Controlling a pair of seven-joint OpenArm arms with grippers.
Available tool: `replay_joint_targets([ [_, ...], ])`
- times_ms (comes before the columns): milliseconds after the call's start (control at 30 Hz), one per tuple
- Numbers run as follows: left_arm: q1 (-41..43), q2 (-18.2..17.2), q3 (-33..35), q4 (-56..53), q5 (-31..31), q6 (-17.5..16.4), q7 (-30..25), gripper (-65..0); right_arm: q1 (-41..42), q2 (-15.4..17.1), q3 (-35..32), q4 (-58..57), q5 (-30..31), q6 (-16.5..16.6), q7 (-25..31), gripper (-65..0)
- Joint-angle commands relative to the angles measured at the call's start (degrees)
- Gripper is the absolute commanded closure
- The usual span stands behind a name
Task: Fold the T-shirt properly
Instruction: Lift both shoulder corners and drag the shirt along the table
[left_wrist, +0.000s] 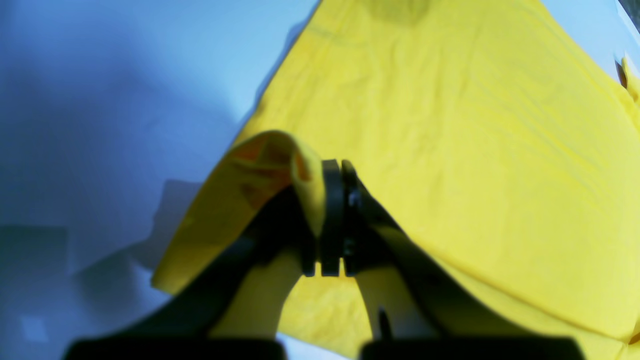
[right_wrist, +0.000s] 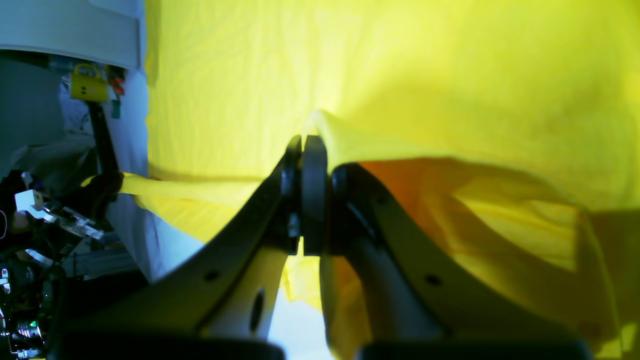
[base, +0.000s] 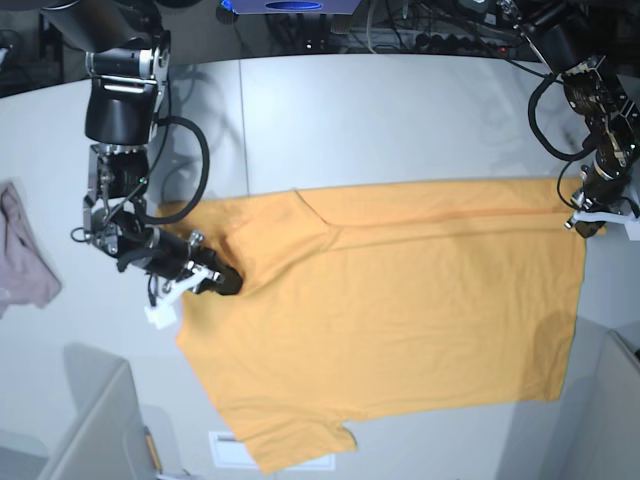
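Your T-shirt (base: 400, 310) lies spread flat across the middle of the pale bench (base: 400, 120), plain orange side up, one short sleeve near the front edge. Your right tool (base: 222, 281) sits at the shirt's edge on the base view's left, clenched on a pinch of the fabric; its wrist view shows the black jaws pressed together with yellow cloth bunched up between and around them. Your left tool (left_wrist: 334, 220) is at the far corner on the base view's right, also clamped onto the T-shirt, a fold of hem curling over its jaws. A small mauve cloth (base: 22, 255) lies well apart at the bench's edge.
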Motion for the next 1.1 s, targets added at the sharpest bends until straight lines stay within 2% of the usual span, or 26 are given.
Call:
replay_joint_targets([
  [0, -1.1, -1.3, 0.7, 0.1, -0.6, -0.3, -1.2, 0.0, 1.5, 0.7, 0.4, 0.9, 1.3, 0.6, 0.8, 0.0],
  [100, -1.3, -1.5, 3.7, -2.1, -0.6, -0.2, -1.4, 0.0, 1.5, 0.6, 0.4, 0.9, 1.4, 0.6, 0.8, 0.0],
  [200, -1.9, -1.5, 3.7, -3.1, -0.6, -0.2, -1.5, 0.0, 1.5, 0.6, 0.4, 0.9, 1.4, 0.0, 0.8, 0.0],
  [333, -3.2, -1.5, 3.6, -5.6, -0.6, -0.1, -1.5, 0.0, 1.5, 0.6, 0.4, 0.9, 1.4, -7.0, 0.9, 0.0],
  [400, -3.4, -1.5, 3.6, -5.7, -0.6, 0.0, -1.5, 0.0, 1.3, 0.6, 0.4, 1.0, 1.4, -8.5, 2.0, 0.0],
  [433, -3.5, -1.5, 3.6, -5.6, -0.6, 0.0, -1.5, 0.0, 1.3, 0.7, 0.4, 1.0, 1.4, -8.8, 2.4, -3.9],
  [533, -3.6, -1.8, 3.5, -5.6, -0.6, 0.0, -1.7, -1.0, 1.3, 0.7, 0.4, 1.2, 1.4, -9.1, 3.0, -23.3],
  [600, -3.8, -2.8, 3.5, -5.6, -0.6, 0.0, -1.7, -10.2, 1.0, 0.7, 0.4, 1.4, 1.4, -9.1, 4.4, -28.5],
  [800, -6.8, -3.7, 1.0, -6.3, -0.6, 0.0, -1.7, -33.1, -2.1, 2.1, 0.3, 2.4, 1.4, -9.1, 10.6, -28.4],
  [900, -8.8, -3.7, -0.2, -6.4, -0.5, 0.0, -1.7, -38.2, -5.6, 2.1, 0.3, 7.1, 1.4, -9.1, 14.2, -28.4],
  [1067, -8.8, -4.2, -3.2, -5.6, -1.0, -0.2, -1.4, -39.3, -11.4, 2.1, 0.4, 17.1, 1.4, -9.2, 17.0, -28.2],
])
